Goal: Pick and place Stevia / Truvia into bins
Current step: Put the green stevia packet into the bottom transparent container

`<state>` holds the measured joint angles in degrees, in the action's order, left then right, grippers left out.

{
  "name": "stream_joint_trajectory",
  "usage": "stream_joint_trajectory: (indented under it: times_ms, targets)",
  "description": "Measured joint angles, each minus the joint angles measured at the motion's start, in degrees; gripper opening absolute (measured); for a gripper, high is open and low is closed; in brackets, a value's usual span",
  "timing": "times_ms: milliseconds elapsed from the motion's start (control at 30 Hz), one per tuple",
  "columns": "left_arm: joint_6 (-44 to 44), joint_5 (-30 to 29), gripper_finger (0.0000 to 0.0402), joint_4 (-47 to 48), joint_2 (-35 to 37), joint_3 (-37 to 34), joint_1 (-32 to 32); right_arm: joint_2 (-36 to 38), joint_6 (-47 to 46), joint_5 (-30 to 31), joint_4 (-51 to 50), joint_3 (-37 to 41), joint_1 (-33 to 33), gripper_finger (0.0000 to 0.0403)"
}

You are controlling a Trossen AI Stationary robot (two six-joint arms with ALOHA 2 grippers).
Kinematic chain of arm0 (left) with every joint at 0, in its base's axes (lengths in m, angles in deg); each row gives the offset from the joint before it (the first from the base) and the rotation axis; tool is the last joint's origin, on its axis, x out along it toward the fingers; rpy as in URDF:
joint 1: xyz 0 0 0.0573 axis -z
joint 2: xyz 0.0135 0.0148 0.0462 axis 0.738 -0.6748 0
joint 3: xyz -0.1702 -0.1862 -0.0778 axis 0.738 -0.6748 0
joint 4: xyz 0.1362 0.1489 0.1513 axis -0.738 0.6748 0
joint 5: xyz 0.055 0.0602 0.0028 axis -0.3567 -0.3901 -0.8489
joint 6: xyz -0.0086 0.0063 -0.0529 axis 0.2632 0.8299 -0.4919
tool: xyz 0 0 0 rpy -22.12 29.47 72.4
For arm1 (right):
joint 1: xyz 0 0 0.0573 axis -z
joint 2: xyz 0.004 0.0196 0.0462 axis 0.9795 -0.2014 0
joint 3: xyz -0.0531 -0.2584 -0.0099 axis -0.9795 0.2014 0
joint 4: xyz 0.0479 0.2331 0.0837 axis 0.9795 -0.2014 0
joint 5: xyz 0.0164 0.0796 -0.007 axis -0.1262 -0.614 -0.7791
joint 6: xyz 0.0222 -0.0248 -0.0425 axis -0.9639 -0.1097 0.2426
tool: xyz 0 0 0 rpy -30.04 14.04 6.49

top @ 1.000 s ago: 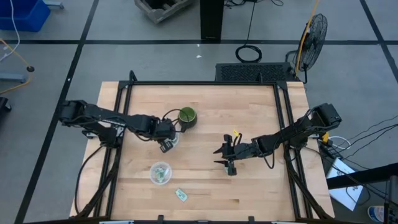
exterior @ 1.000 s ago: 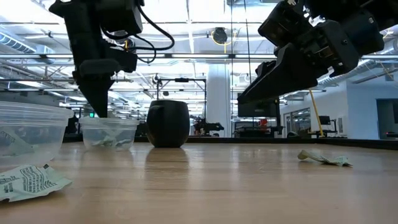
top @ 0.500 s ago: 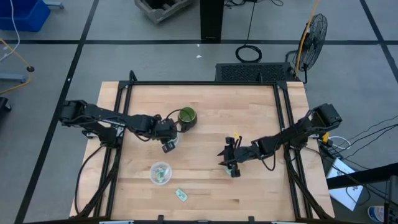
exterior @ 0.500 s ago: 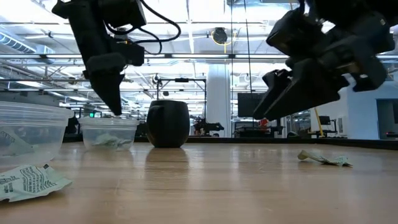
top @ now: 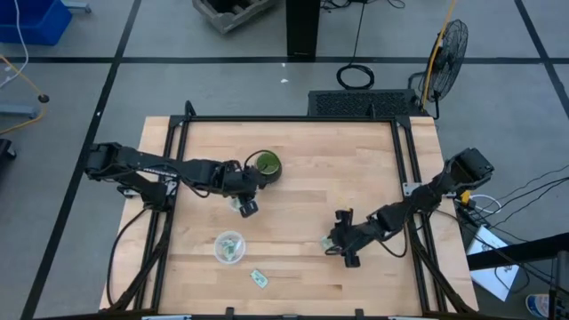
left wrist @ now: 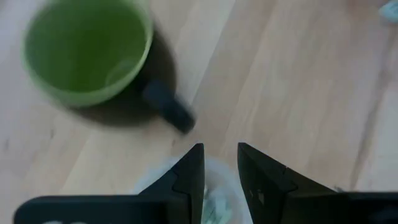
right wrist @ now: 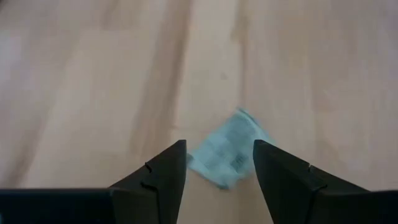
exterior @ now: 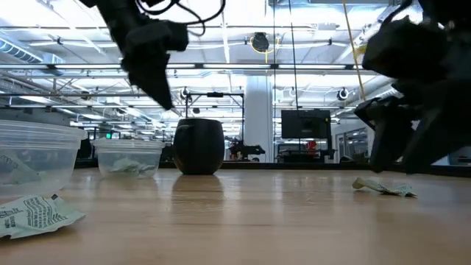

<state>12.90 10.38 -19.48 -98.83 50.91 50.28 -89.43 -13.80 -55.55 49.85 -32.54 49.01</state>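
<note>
A pale green and white Stevia packet (right wrist: pixel 227 154) lies flat on the wood, just ahead of my open right gripper (right wrist: pixel 218 147), whose fingers stand on either side of it without touching. In the low view this packet (exterior: pixel 383 187) lies below the right gripper (exterior: pixel 397 151). My left gripper (left wrist: pixel 220 149) hangs open with a narrow gap above the far bin (top: pixel 240 204), a clear cup with packets inside (exterior: pixel 129 157). The near bin (top: pixel 229 246) also holds packets. Another packet (top: pixel 259 278) lies near the front edge.
A dark green mug (top: pixel 267 164) stands just beyond the far bin, its handle (left wrist: pixel 168 109) pointing toward my left gripper. Bare wood lies between the two arms. Black frame rails (top: pixel 409 178) run along the table's sides.
My left gripper has risen out of the far bin and tipped toward the mug side. My right gripper has swung toward the table's near edge and sunk, coming down over the packet on the right. The packets and bins have stayed put.
</note>
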Motion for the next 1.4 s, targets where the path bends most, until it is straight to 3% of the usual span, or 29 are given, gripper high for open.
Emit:
stream_joint_trajectory:
  times_ms: [100, 200, 367, 567, 833, 1100, 1400]
  targets:
    - [4.38, -0.02, 0.0102, -4.87, 0.00, 0.14, 0.00, 0.00, -1.19, 6.66, 0.33, 1.07, -0.64, 0.0180]
    - [7.97, -0.02, 0.0102, -8.15, 0.00, 0.14, 0.00, 0.02, -3.63, 8.78, 0.57, 2.36, -0.32, 0.0180]
    - [9.47, 0.00, 0.0102, -9.14, 0.00, 0.14, 0.00, 0.02, -6.50, 7.39, 2.30, 3.95, -0.36, 0.0180]
    - [9.47, 0.00, 0.0102, -9.20, 0.00, 0.14, -0.04, -0.43, -6.36, 6.34, 12.16, 6.65, 0.02, 0.0180]
    - [9.55, -0.08, 0.0102, -9.29, 0.02, 0.16, -0.09, -2.35, -11.72, 3.17, 15.16, 8.60, 1.27, 0.0179]
    - [9.94, -1.44, 0.0102, -9.27, 0.02, 0.18, -0.09, -9.29, -8.32, 1.01, 27.66, 8.63, 2.15, 0.0155]
    - [9.93, -1.44, 0.0102, -9.22, 0.02, 0.18, -0.09, -12.11, -4.91, -0.72, 27.46, 8.49, 3.22, 0.0115]
